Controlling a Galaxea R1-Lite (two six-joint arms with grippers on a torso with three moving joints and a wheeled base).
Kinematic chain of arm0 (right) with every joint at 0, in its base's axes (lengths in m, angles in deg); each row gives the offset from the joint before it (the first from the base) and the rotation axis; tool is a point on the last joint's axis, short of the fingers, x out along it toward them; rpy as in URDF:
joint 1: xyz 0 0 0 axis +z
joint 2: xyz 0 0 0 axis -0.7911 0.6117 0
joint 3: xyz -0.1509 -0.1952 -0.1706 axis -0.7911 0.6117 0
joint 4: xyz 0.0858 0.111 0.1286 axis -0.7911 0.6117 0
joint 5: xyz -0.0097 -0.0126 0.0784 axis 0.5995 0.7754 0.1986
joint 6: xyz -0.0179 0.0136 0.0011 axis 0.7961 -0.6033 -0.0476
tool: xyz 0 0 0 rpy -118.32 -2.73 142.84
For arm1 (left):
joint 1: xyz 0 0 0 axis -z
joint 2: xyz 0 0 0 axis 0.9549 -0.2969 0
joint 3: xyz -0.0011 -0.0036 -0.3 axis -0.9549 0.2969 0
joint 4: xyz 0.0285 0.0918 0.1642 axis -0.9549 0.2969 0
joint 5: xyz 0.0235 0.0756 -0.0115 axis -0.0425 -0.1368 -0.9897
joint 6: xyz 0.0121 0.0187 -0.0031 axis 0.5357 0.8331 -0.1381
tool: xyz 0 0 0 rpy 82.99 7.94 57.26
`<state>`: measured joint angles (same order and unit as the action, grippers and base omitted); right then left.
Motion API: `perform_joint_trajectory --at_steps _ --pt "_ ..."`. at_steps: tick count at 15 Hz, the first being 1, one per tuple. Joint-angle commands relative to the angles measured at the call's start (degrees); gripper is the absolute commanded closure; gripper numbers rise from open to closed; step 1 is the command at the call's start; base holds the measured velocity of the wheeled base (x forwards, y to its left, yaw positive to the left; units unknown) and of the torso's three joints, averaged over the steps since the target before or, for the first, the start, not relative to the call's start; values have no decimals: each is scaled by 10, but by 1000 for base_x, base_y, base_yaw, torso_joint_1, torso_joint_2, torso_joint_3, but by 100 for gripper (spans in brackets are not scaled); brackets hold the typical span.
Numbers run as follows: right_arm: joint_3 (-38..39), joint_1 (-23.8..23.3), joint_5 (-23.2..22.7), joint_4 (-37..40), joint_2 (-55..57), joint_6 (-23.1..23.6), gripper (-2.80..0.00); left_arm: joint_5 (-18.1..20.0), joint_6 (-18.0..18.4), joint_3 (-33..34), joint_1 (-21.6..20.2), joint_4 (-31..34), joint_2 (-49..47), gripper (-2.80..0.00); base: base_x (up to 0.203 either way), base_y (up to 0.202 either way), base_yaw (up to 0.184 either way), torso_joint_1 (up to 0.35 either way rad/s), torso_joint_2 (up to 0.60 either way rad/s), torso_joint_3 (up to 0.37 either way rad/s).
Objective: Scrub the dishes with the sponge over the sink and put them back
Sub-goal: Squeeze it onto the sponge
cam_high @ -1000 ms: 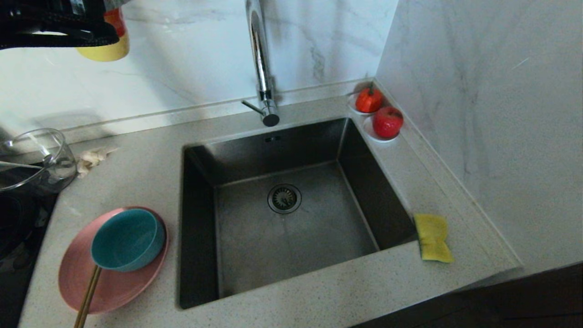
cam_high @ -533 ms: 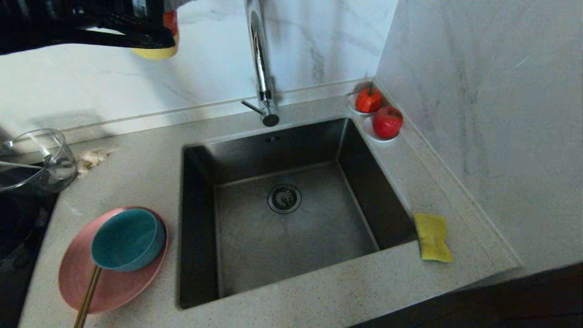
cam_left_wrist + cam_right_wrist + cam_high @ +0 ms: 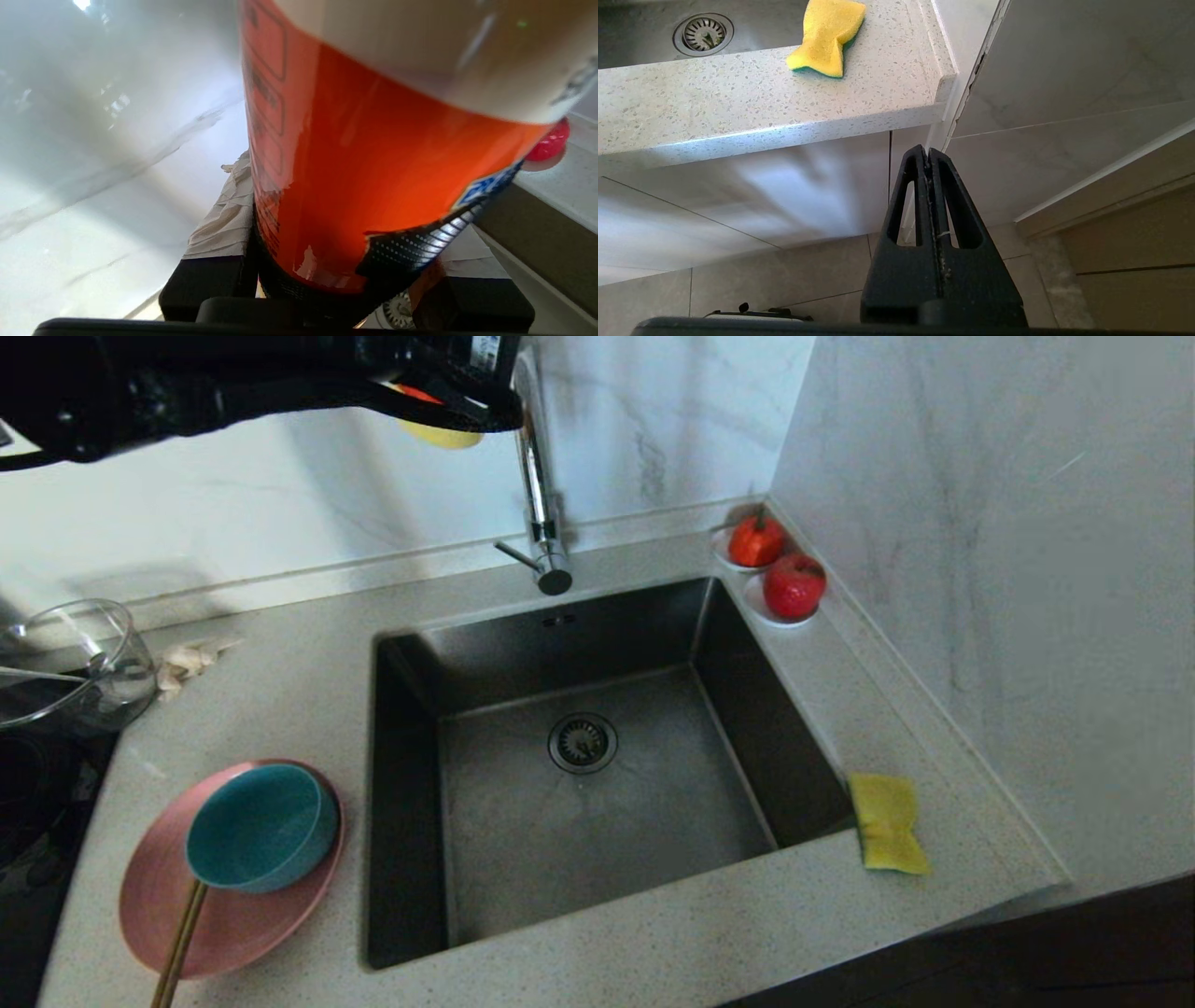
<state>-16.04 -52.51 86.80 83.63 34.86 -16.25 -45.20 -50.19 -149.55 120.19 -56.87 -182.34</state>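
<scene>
While the left gripper point(image 3: 439, 406) hangs high at the top of the head view, just beside the tall chrome tap point(image 3: 537, 476), its black fingers point(image 3: 205, 280) are clamped on an orange bottle with a pale yellow end point(image 3: 373, 140); the left wrist view is almost filled by this bottle, and the fingers press on it from both sides. Under it lies the square, deep, dark steel sink point(image 3: 411, 803) with a round metal drain strainer point(image 3: 583, 743) in its floor, and nothing else lies in the basin. On the speckled grey countertop point(image 3: 653, 933) at the left of the sink rests the wide round pink plate point(image 3: 252, 924), and the small teal-blue bowl point(image 3: 261, 826) sits on this plate, tilted. The pair of brown wooden chopsticks point(image 3: 182, 938) lies across the plate with one end under the bowl's edge. The rectangular yellow sponge with a thin green layer point(image 3: 887, 823) lies on the counter at the right rim of the sink, well apart from the dishes. Two small white saucers with red fruit point(image 3: 780, 574) stand in the far right corner, and a clear glass bowl point(image 3: 70, 663) stands at the far left. The right gripper point(image 3: 930, 156) hangs low in front of the cabinet, below the counter edge, with its fingers pressed together and nothing between them.
</scene>
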Motion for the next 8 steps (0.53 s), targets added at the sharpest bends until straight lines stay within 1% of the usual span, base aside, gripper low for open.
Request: perform_joint_trajectory --at_steps 1,2,4,5,6,8 --pt "0 0 0 0 0 1 0 -2 30 -15 9 0 -33 0 0 0 0 0 0 0" --pt "0 0 0 0 0 1 0 -2 45 -24 13 -1 -40 0 0 0 0 0 0 0" --pt "0 0 0 0 0 1 0 -2 53 -61 29 3 -59 0 0 0 0 0 0 0" --pt "0 0 0 -1 0 0 0 -2 64 -82 37 3 -74 0 0 0 0 0 0 0" --pt "0 0 0 0 0 1 0 -2 83 -94 42 3 -85 0 0 0 0 0 0 0" --pt "0 0 0 0 0 1 0 -2 102 -100 46 5 -97 0 0 0 0 0 0 0"
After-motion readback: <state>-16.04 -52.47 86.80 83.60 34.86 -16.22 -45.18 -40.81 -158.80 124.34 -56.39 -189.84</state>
